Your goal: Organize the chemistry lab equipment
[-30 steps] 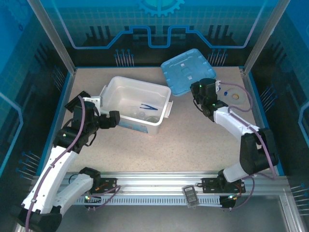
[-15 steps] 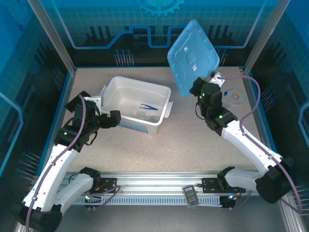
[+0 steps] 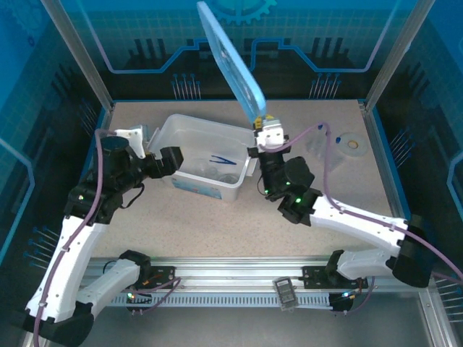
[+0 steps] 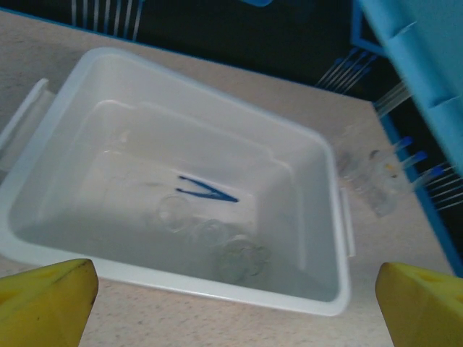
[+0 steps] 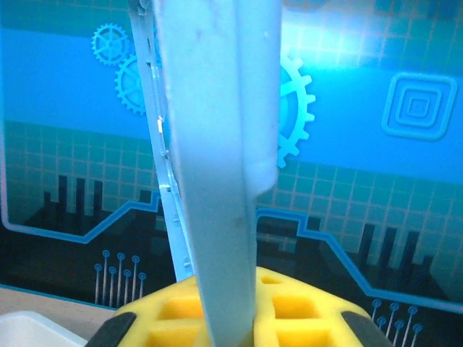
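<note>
Blue-walled cell, gear pattern on the back panel, speckled beige desk (image 3: pixel 217 224).

- White bin (image 3: pixel 205 188) sits left of centre, open at the top. Inside it are small clear beakers (image 4: pixel 237 256) bunched toward the near wall, with blue tweezers (image 4: pixel 206 190) on the floor just behind them.
- Blue lid (image 3: pixel 230 61) is in the air, stood on edge above the bin's right end. Its long axis runs steeply up, with the top leaning away to the far left. It shows almost edge-on from above.
- Right claw (image 3: pixel 262 130) is pinched shut on the lid's lower edge, gripping only a thin strip of it.
- Left claw (image 3: pixel 170 160) is spread wide and holds nothing. It stands at the bin's near-left wall, looking into the bin.
- More clear glass (image 4: pixel 359 172) stands on the desk just right of the bin, outside it.
- The tweezers lie flat on a slant across the bin, their legs meeting toward the bin's right end.

Risks, as I judge them:
- A tall lid on so small a pinch may pivot or slip when tilted flat.
- The lid may land askew on the rim, or catch the left claw if that claw is not pulled clear.
- Closing the bin now would leave the outside glass unsorted.
</note>
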You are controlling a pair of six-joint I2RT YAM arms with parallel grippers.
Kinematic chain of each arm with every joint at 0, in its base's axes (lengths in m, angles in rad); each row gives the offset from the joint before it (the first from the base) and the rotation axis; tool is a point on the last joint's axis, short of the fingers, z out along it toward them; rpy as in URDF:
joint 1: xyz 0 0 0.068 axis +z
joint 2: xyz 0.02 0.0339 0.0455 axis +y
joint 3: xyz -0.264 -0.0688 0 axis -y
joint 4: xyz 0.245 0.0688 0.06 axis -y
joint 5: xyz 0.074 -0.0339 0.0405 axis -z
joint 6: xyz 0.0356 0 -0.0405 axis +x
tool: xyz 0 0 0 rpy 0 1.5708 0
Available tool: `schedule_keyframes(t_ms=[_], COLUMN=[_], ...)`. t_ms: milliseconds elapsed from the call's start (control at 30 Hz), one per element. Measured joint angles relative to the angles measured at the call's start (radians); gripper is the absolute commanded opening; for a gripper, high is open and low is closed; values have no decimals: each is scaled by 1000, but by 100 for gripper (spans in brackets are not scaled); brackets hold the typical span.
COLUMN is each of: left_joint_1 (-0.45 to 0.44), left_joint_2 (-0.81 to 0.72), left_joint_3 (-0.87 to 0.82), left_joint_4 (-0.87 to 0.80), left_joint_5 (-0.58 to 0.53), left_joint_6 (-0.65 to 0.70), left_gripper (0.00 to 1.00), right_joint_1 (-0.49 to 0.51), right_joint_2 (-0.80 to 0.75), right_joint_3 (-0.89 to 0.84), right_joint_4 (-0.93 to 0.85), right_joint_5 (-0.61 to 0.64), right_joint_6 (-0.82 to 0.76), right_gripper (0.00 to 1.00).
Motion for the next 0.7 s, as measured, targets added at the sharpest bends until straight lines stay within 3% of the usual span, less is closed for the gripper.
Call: schedule_keyframes(t_ms=[333, 700], left_joint_1=[37, 169], left_joint_2=[9, 61], left_joint_3=[43, 43], left_joint_4=[72, 291], left_joint_5=[230, 470], left_joint_6=[-187, -440], left_gripper=[99, 99], right_joint_1=[83, 146], right_joint_2=[193, 269], right_joint_3=[-35, -42], right_joint_4=[391, 494], right_joint_5=[95, 125], right_joint_6=[-499, -706], right_gripper=[0, 0])
